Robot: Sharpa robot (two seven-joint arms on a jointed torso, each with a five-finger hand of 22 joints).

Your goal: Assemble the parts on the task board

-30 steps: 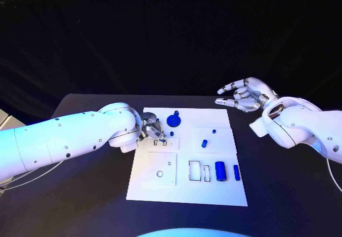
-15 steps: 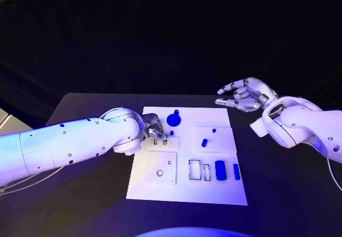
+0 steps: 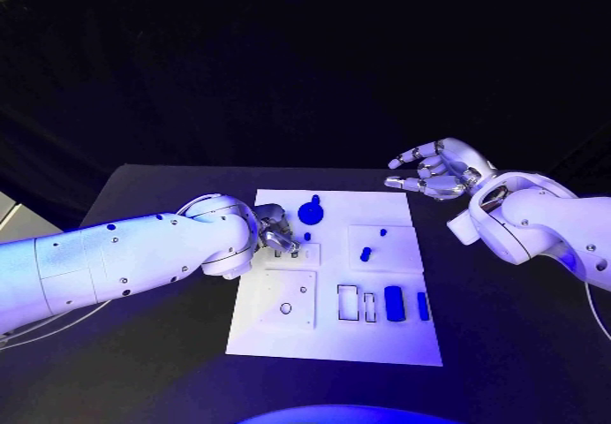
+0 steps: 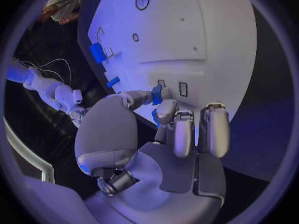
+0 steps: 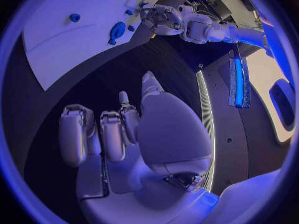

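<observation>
Black table [image 3: 153, 353] under white plate, matte, dark all round. Dark backdrop [image 3: 305, 79] behind far edge. Thin white cable [image 3: 51, 322] trailing over near-left part of tabletop. Another thin white cable [image 3: 596, 309] at right edge.

We see a smooth white task board [image 3: 382, 340] that looks like matt plastic, lying on a dull black table [image 3: 153, 353] with no shine. The small blue parts [image 3: 394, 305] on the board look like smooth plastic. The left hand [image 3: 276, 225] and right hand [image 3: 437, 172] beside the board look like shiny silver metal, and the arms [image 3: 127, 261] have smooth, glossy white shells.
</observation>
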